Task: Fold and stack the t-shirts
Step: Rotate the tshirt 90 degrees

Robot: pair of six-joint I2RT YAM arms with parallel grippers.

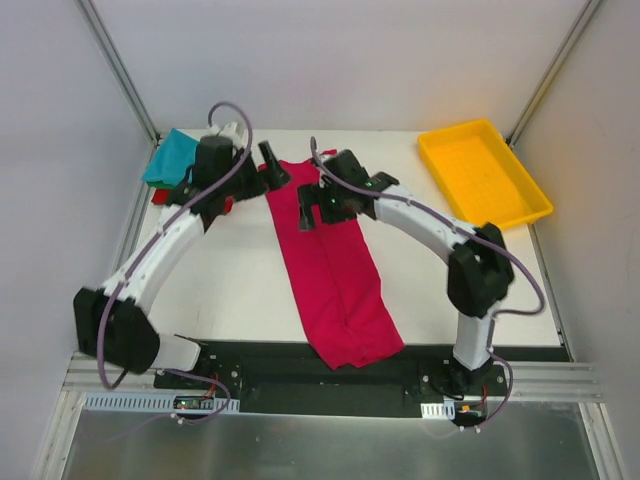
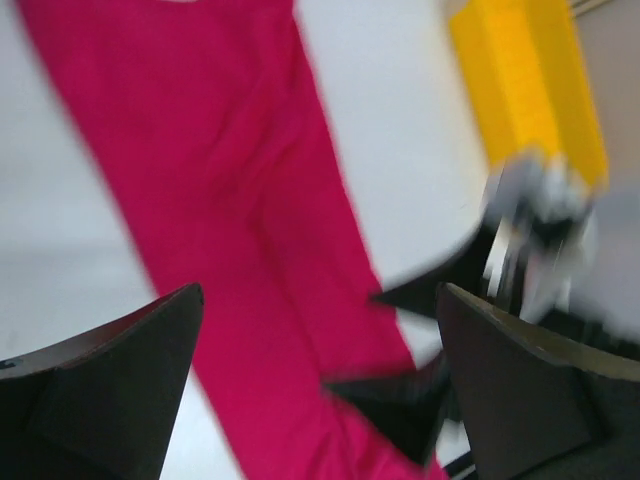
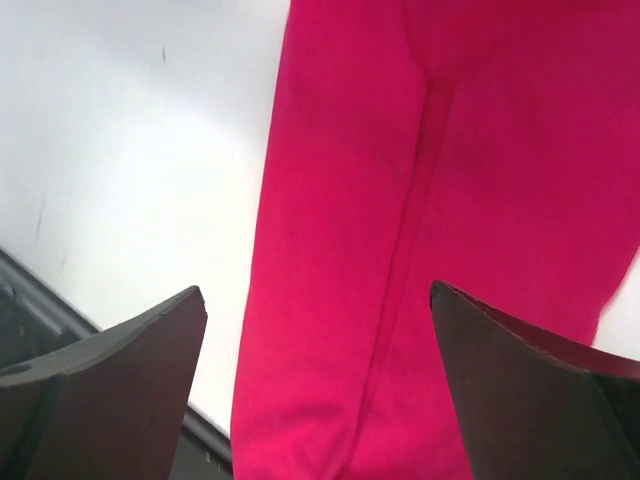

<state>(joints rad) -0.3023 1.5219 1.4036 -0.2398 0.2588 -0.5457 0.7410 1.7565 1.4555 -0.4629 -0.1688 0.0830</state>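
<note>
Both sets of jaws stand wide, grasping nothing: the left gripper (image 1: 271,162) by the far end of the long magenta-pink cloth t-shirt (image 1: 335,270), the right gripper (image 1: 306,212) over its far half. That shirt lies folded in a narrow strip on the white table (image 1: 230,280). A folded teal cloth tee (image 1: 170,158) lies far-left of it, a yellow plastic tray (image 1: 485,175) far-right.

No text, label, brand, number or sign can be read in any view. The magenta t-shirt (image 1: 335,270) shows only plain cloth. The yellow tray (image 1: 482,172), to the far right of it, carries no legible marking.
</note>
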